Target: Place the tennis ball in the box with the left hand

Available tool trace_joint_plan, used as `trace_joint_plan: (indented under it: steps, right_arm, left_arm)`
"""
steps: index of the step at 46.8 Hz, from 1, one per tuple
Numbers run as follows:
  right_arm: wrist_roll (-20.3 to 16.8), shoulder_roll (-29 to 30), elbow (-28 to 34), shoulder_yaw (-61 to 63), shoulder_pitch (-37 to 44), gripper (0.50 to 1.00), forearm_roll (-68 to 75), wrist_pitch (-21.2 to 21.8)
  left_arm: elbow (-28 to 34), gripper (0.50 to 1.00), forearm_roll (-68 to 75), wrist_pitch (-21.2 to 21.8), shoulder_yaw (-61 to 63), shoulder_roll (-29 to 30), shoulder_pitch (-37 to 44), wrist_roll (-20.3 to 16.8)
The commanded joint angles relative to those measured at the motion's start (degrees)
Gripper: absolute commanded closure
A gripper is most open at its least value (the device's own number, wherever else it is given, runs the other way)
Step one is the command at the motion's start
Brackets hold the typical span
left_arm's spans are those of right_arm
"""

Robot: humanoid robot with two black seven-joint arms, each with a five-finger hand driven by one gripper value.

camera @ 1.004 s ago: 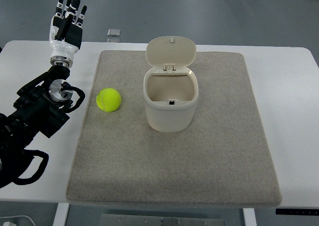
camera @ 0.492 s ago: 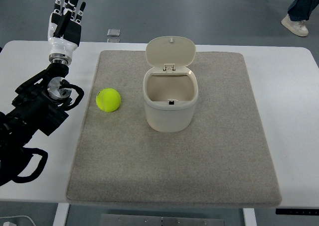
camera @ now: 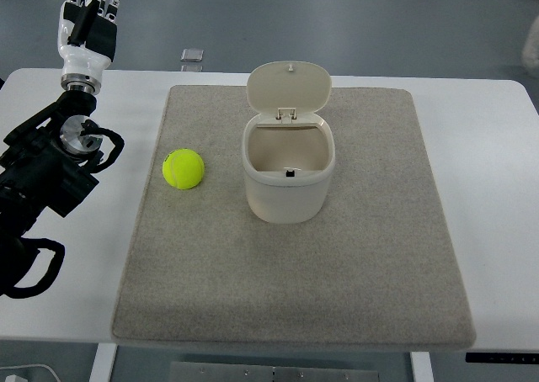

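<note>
The tennis ball (camera: pixel 184 169) is seen near the mat's (camera: pixel 370 281) left edge, beside the open-lidded box (camera: pixel 288 176) at its middle. The left hand (camera: pixel 85 30) is raised beyond the table's far-left corner, fingers apparently extended, partly cropped, with nothing held.

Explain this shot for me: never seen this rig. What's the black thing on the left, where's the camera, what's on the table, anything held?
One camera, looking steeply down from the robot's own side. The black linkage on the left is the humanoid's left arm, ending in a white and black left hand with fingers extended upward, holding nothing. No right arm shows. A white table carries a grey mat. On the mat lie a yellow-green tennis ball and, to its right, a cream box with its hinged lid open and nothing visible inside. The ball sits apart from both hand and box.
</note>
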Motion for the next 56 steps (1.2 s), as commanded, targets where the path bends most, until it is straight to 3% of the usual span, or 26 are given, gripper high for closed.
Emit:
trace_joint_plan:
  steps: [1,18,25,30,36,48,56]
  right_arm:
    - [0.0,0.0,0.0,0.0,0.0,0.562,0.0,0.0]
    - [0.0,0.0,0.0,0.0,0.0,0.562,0.0,0.0]
    - [0.0,0.0,0.0,0.0,0.0,0.562,0.0,0.0]
    - [0.0,0.0,0.0,0.0,0.0,0.562,0.0,0.0]
    - [0.0,0.0,0.0,0.0,0.0,0.562,0.0,0.0]
    - [0.0,0.0,0.0,0.0,0.0,0.562,0.0,0.0]
    - [0.0,0.0,0.0,0.0,0.0,0.562,0.0,0.0]
  left_arm:
    - [-0.1,0.510,-0.1,0.5,-0.1,-0.1,0.2,0.0]
    - [-1.3,0.512,0.0,2.9,1.8,1.6,-0.3,0.3]
    - [-5.4,0.519,0.0,9.3,3.1,3.4,-1.8,0.7]
    - [-10.5,0.521,0.1,13.7,3.9,7.9,-3.5,3.6]
    - [-16.2,0.531,0.0,17.1,15.8,12.1,-7.2,7.8]
    - [-33.6,0.525,0.0,23.7,36.3,21.6,-15.0,8.8]
    - [-42.6,0.523,0.1,23.0,53.5,26.2,-23.2,8.9]
